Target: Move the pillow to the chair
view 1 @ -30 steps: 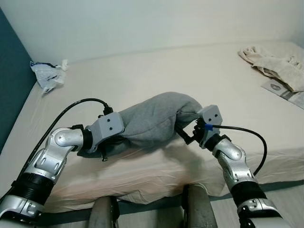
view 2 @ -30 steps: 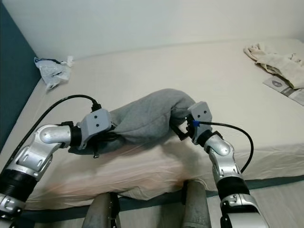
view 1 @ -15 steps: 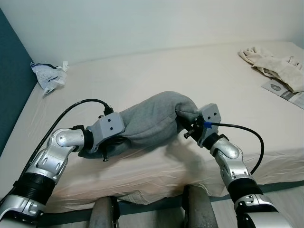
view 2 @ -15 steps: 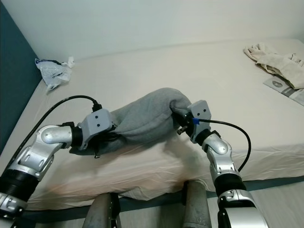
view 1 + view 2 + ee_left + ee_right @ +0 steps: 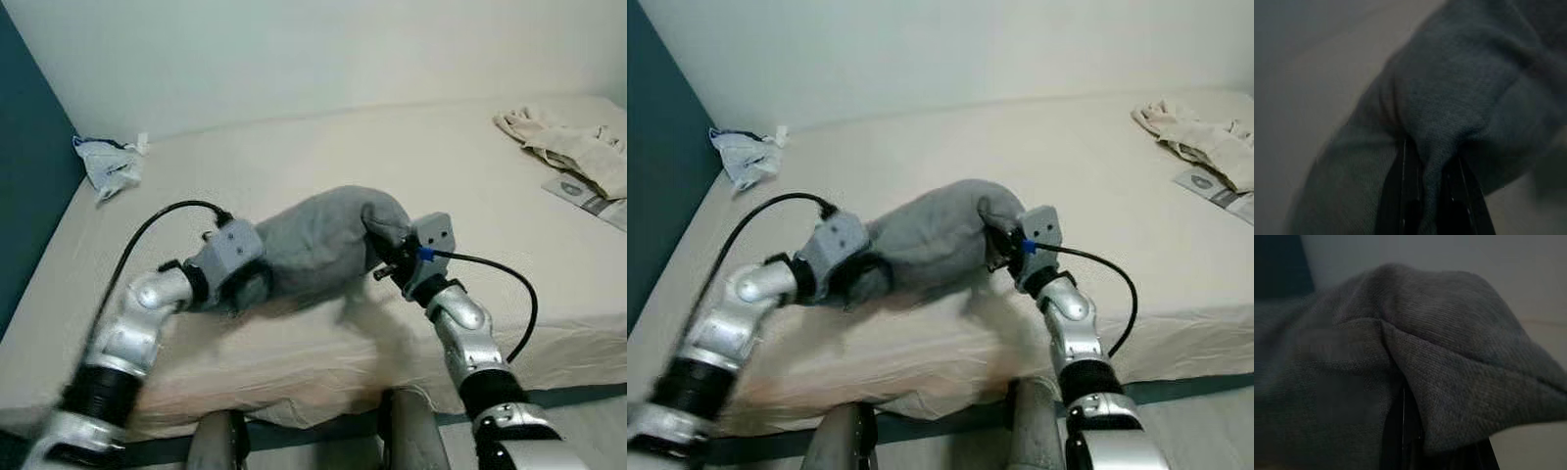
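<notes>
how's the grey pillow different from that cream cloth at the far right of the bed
The grey pillow is plump and dark; the cream cloth is thin, pale and crumpled flat. The pillow is pinched at both ends by the left gripper and the right gripper; the cloth lies untouched. Both are soft fabric over the bed.

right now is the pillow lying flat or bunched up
Bunched up: the pillow humps above the bed, its ends pinched by the left gripper and right gripper.
</notes>
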{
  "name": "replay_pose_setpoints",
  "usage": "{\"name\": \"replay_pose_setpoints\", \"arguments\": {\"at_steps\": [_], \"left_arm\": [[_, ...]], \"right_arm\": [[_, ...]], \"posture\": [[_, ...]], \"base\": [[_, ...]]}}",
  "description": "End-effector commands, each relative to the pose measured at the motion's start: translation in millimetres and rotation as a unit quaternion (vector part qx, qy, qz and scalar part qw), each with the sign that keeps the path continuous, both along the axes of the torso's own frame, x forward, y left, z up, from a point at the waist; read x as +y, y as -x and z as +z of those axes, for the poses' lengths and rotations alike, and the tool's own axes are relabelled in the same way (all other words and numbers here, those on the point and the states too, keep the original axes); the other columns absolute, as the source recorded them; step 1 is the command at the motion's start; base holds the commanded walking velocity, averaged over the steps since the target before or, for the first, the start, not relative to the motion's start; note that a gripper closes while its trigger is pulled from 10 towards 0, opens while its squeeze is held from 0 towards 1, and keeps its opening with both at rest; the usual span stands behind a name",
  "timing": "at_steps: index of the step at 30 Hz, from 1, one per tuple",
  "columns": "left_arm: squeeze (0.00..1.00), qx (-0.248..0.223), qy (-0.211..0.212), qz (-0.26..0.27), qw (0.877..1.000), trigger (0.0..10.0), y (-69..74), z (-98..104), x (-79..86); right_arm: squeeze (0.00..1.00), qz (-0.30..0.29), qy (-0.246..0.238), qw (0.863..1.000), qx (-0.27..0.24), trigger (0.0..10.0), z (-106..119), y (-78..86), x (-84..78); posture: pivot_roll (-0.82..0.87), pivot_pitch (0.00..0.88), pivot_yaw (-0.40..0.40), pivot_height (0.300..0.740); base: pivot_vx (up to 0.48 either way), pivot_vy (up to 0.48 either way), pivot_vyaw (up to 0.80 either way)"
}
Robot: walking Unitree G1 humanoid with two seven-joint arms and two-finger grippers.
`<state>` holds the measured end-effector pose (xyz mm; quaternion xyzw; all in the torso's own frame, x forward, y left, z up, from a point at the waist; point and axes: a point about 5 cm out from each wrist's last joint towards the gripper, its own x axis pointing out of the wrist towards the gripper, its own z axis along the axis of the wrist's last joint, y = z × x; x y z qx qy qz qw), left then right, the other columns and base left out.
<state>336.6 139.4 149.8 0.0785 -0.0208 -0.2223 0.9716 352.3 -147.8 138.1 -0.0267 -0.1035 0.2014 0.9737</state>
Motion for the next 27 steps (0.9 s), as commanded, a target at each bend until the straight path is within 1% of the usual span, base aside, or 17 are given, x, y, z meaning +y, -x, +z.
{"name": "replay_pose_setpoints", "arguments": {"at_steps": [1, 2, 3, 4, 6, 7, 8, 9, 10, 12, 16, 19, 21, 22, 23, 24, 27], "left_arm": [[0.00, 0.023, 0.069, 0.051, 0.996, 5.0, 0.0, -5.6, 7.0], [0.00, 0.043, 0.101, 0.081, 0.991, 10.0, 2.2, -15.2, 8.5], [0.00, 0.063, 0.121, 0.099, 0.986, 10.0, 5.0, -24.4, 8.4], [0.00, 0.073, 0.127, 0.107, 0.983, 10.0, 7.4, -29.9, 7.7], [0.00, 0.079, 0.160, 0.113, 0.977, 10.0, 12.0, -32.9, 5.8], [0.00, 0.081, 0.173, 0.119, 0.974, 10.0, 13.3, -32.8, 5.2], [0.00, 0.081, 0.173, 0.119, 0.974, 10.0, 13.3, -32.8, 5.2], [0.00, 0.090, 0.188, 0.140, 0.968, 10.0, 15.1, -32.5, 5.2], [0.00, 0.097, 0.190, 0.149, 0.965, 10.0, 15.9, -32.7, 4.9], [0.00, 0.095, 0.194, 0.152, 0.965, 10.0, 16.7, -31.7, 4.6], [0.00, 0.076, 0.159, 0.150, 0.973, 10.0, 19.4, -27.8, 0.7], [0.00, 0.072, 0.159, 0.151, 0.973, 10.0, 20.5, -27.1, -0.1], [0.00, 0.098, 0.131, 0.150, 0.975, 10.0, 23.3, -32.6, -0.7], [0.00, 0.098, 0.131, 0.150, 0.975, 10.0, 23.3, -32.6, -0.7], [0.00, 0.104, 0.148, 0.151, 0.972, 10.0, 24.9, -32.4, -1.6], [0.00, 0.092, 0.142, 0.150, 0.974, 10.0, 25.6, -31.0, -0.5], [0.00, 0.089, 0.138, 0.149, 0.975, 10.0, 25.7, -30.7, -0.1]], "right_arm": [[0.00, 0.009, -0.021, 1.000, -0.003, 10.0, 1.6, 2.3, 14.2], [0.00, 0.005, -0.042, 0.999, -0.001, 10.0, 0.8, 4.1, 20.2], [0.00, 0.009, -0.055, 0.998, 0.005, 10.0, -1.2, 6.3, 26.9], [0.00, 0.016, -0.055, 0.998, 0.013, 10.0, -4.5, 8.5, 32.2], [0.00, 0.036, -0.035, 0.999, 0.023, 10.0, -10.6, 12.8, 41.9], [0.00, 0.042, -0.027, 0.998, 0.025, 10.0, -12.7, 14.3, 44.5], [0.00, 0.042, -0.027, 0.998, 0.025, 10.0, -12.7, 14.3, 44.5], [0.00, 0.053, -0.002, 0.998, 0.029, 10.0, -17.8, 17.7, 48.8], [0.00, 0.052, 0.006, 0.998, 0.032, 10.0, -20.1, 18.7, 49.4], [0.00, 0.048, 0.010, 0.998, 0.035, 10.0, -22.2, 19.2, 49.4], [0.00, 0.035, 0.027, 0.998, 0.039, 10.0, -25.1, 21.6, 48.7], [0.00, 0.027, 0.028, 0.999, 0.034, 10.0, -24.1, 22.1, 47.9], [0.00, 0.019, 0.037, 0.998, 0.042, 10.0, -26.1, 21.9, 49.2], [0.00, 0.019, 0.037, 0.998, 0.042, 10.0, -26.1, 21.9, 49.2], [0.00, 0.020, 0.041, 0.999, 0.030, 10.0, -24.8, 22.9, 50.5], [0.00, 0.021, 0.042, 0.998, 0.030, 10.0, -25.2, 23.8, 51.2], [0.00, 0.021, 0.043, 0.998, 0.032, 10.0, -25.6, 24.0, 51.3]], "posture": [[0.01, 0.069, 0.027, 0.575], [0.01, 0.068, 0.019, 0.575], [0.01, 0.067, 0.018, 0.575], [0.01, 0.067, 0.014, 0.575], [0.01, 0.067, 0.013, 0.575], [0.01, 0.068, 0.007, 0.575], [0.01, 0.068, 0.007, 0.575], [0.01, 0.068, 0.002, 0.575], [0.01, 0.068, 0.001, 0.575], [0.02, 0.069, -0.002, 0.575], [0.03, 0.073, -0.007, 0.575], [0.03, 0.072, -0.005, 0.575], [0.03, 0.073, 0.002, 0.575], [0.03, 0.073, 0.002, 0.575], [0.03, 0.073, 0.006, 0.575], [0.03, 0.072, 0.008, 0.575], [0.03, 0.072, 0.008, 0.575]], "base": [[0.000, 0.000, 0.00], [0.000, 0.000, 0.00], [0.000, 0.000, 0.00], [0.000, 0.000, 0.00], [0.000, 0.000, 0.00], [0.000, 0.000, 0.00], [0.000, 0.000, 0.00], [0.000, 0.000, 0.00], [0.000, 0.000, 0.00], [0.000, 0.000, 0.00], [0.000, 0.000, 0.00], [0.000, 0.000, 0.00], [0.000, 0.000, 0.00], [0.000, 0.000, 0.00], [0.000, 0.000, 0.00], [0.000, 0.000, 0.00], [0.000, 0.000, 0.00]]}}
